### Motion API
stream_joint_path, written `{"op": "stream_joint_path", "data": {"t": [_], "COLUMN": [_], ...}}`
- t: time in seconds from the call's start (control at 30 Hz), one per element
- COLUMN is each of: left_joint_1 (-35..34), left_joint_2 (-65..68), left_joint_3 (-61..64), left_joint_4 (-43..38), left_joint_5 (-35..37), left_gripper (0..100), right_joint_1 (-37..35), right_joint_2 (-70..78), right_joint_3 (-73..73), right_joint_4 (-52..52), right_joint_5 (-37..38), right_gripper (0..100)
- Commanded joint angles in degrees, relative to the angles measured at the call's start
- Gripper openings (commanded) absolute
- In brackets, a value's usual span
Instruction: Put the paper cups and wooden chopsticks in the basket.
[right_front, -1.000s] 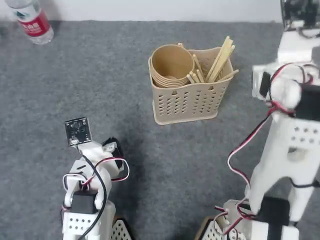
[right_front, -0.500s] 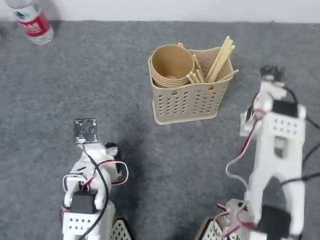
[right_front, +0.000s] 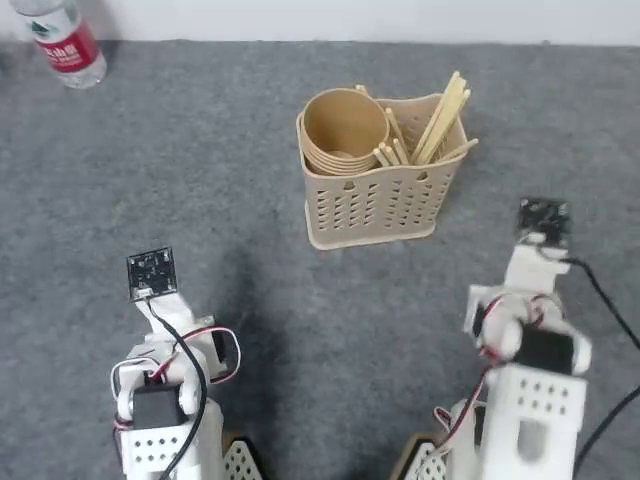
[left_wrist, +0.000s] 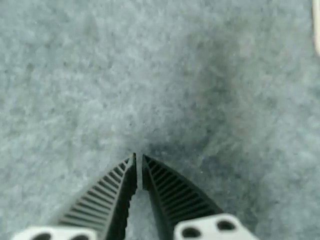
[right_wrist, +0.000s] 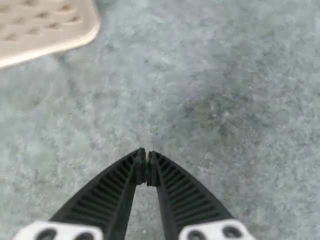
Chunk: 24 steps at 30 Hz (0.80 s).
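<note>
Starting at the far left corner of the table (right_front: 200, 180), a water bottle (right_front: 62, 40) is standing near the back edge. The table itself is wearing a grey carpet-like cover.

Down at the near edge on the left side, the left arm (right_front: 165, 390) is sitting folded up over the cover. Its wrist view is showing the left hand (left_wrist: 138, 157) with the two black ribbed fingers (left_wrist: 170, 192) pinched together at the tips, just a hairline slit between them, nothing in there, grey cover underneath.

Moving toward the middle, a bit nearer the far edge, the beige slotted basket (right_front: 380, 200) is standing upright. The paper cups (right_front: 343, 130) are sitting nested as a stack in its left part, mouth up. The wooden chopsticks (right_front: 440, 115) are leaning in the right part, tips poking above the rim and fanning toward the far right.

Over at the near edge on the right, the right arm (right_front: 525, 340) is sitting tucked in, well apart from the basket. The right hand (right_wrist: 146, 152) is showing its fingers pressed together at the tips, gripping nothing, hanging over bare cover with a corner of the basket just peeking in beyond it.
</note>
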<state>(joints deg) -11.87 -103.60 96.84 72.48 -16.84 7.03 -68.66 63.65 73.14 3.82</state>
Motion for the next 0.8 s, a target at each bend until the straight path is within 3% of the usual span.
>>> {"op": "stream_joint_path", "data": {"t": [0.0,0.2,0.33,0.6,0.77], "left_joint_1": [-2.5,-7.6,-6.6,3.8,4.3], "left_joint_2": [-0.7,-0.7,-0.7,-0.5,-0.5], "left_joint_3": [-0.4,-0.4,-0.4,-0.4,-0.4], "left_joint_4": [0.2,-0.2,-0.2,-0.3,-0.3], "left_joint_5": [3.4,18.5,18.8,19.2,19.2], "left_gripper": [1,1,1,1,1], "right_joint_1": [-1.4,-1.4,-1.4,-5.3,-5.0], "right_joint_2": [-9.8,-26.5,-36.5,-33.1,-33.3], "right_joint_3": [1.7,9.5,17.4,22.0,22.0], "right_joint_4": [3.0,6.5,6.4,5.9,5.8], "right_joint_5": [-0.9,-4.2,-4.2,-4.6,-4.6], "right_gripper": [0.9,0.9,0.9,0.8,0.8]}}
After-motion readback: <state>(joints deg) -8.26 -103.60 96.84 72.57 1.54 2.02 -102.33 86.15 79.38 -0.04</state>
